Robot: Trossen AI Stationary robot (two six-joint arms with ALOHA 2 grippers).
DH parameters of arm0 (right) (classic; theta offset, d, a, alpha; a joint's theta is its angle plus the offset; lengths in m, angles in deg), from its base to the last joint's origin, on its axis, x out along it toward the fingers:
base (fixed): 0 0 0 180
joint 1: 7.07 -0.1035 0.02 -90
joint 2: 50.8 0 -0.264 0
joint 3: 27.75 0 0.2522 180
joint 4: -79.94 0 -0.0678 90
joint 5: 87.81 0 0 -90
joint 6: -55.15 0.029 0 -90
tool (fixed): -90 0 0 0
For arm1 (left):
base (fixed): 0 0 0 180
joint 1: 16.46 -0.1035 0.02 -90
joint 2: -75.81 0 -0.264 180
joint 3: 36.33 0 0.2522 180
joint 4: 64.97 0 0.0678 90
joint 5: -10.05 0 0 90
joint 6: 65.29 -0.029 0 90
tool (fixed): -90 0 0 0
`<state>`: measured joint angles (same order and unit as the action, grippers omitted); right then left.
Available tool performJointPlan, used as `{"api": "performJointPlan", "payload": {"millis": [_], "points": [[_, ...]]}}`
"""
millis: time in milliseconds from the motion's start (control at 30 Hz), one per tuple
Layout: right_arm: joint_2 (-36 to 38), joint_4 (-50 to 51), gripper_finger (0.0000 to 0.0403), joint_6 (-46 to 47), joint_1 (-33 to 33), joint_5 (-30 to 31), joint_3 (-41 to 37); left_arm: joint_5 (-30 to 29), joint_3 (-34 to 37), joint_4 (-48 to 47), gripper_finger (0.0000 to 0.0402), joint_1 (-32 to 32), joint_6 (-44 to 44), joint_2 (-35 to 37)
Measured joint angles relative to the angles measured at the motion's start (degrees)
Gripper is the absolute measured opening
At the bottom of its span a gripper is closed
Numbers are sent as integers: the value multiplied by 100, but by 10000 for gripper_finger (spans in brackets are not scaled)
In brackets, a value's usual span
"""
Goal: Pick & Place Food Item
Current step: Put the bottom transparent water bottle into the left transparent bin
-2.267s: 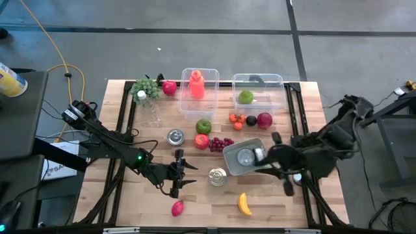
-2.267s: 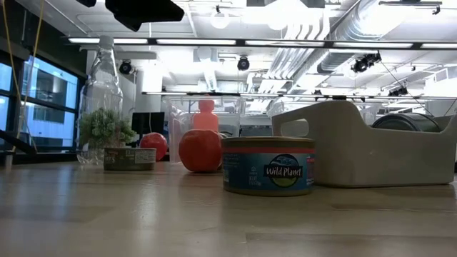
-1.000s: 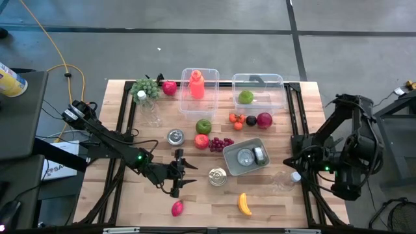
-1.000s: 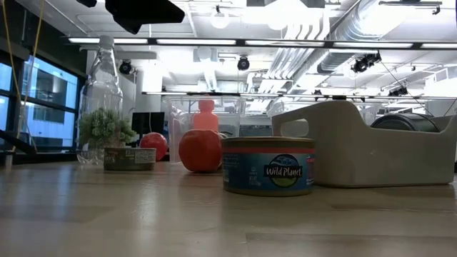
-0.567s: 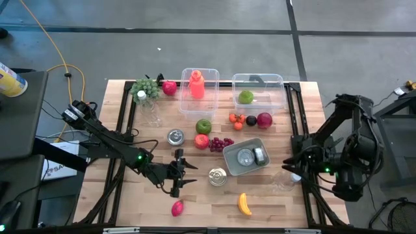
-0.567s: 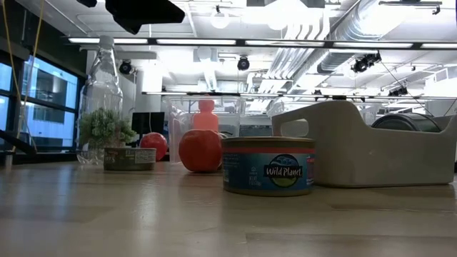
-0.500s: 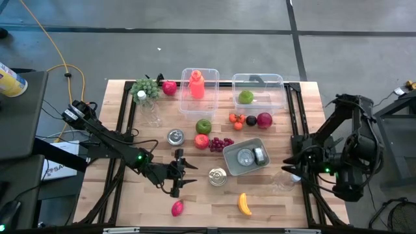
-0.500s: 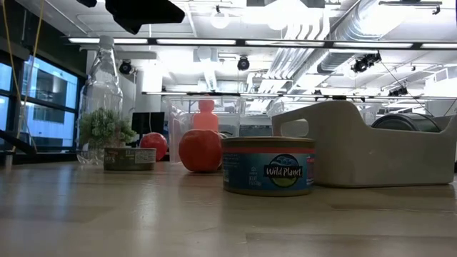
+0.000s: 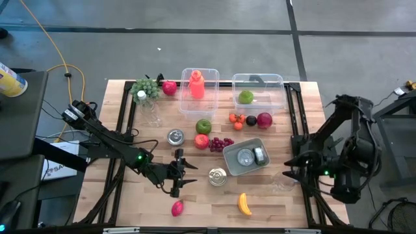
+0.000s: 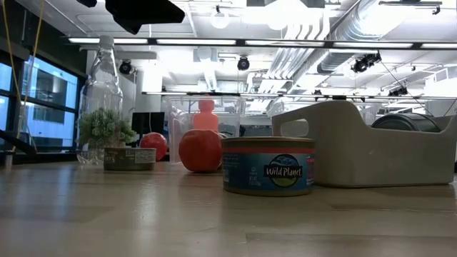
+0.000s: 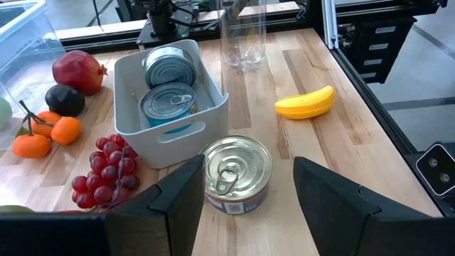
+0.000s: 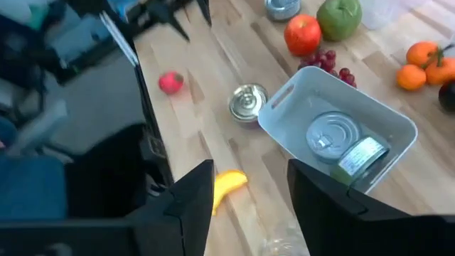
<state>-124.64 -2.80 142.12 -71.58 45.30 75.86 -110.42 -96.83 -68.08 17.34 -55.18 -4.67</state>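
From above, I see my left gripper hovering over the wooden table, fingers spread and holding nothing. Dead ahead of it, to its right, stands the loose silver tin can with the pull-tab lid, the one I judge comes next. My left arm is clearly the nearer. My right gripper sits back at the table's right edge, near a clear glass. Just past the can is the grey plastic bin with two tins already inside. A yellow banana lies near the front edge and a small pink fruit sits just front of my left gripper. Neither blocks the straight line.

Down at table level, the blue-labelled can stands upright, the bin right beside it, a red apple behind.

Through my left wrist, the can sits squarely between my two spread fingers, a little ahead and untouched. It's round, so no long axis to fuss over. The bin wall looks almost touching behind it, purple grapes to one side.

Through my right wrist, the fingers stand apart with nothing between them, looking down on the bin and the can from well off.
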Motion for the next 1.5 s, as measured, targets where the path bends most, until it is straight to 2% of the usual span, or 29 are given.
{"api": "performJointPlan", "payload": {"millis": [100,367,567,700,1333,1500], "points": [[-62,68,163,-317,0,-174,-8,1,0,2,208,0,0,2],[-81,114,162,-325,-190,169,-5,1,0,2,208,0,0,2],[-343,225,162,-225,-318,201,-3,-1,0,2,208,0,0,2],[-453,313,162,-202,-397,447,-3,0,0,2,208,0,0,2],[-512,291,161,-154,-424,508,-3,1,0,7,208,0,-2,2],[-512,293,161,-192,-424,959,-3,0,0,6,208,2,-2,2]]}}
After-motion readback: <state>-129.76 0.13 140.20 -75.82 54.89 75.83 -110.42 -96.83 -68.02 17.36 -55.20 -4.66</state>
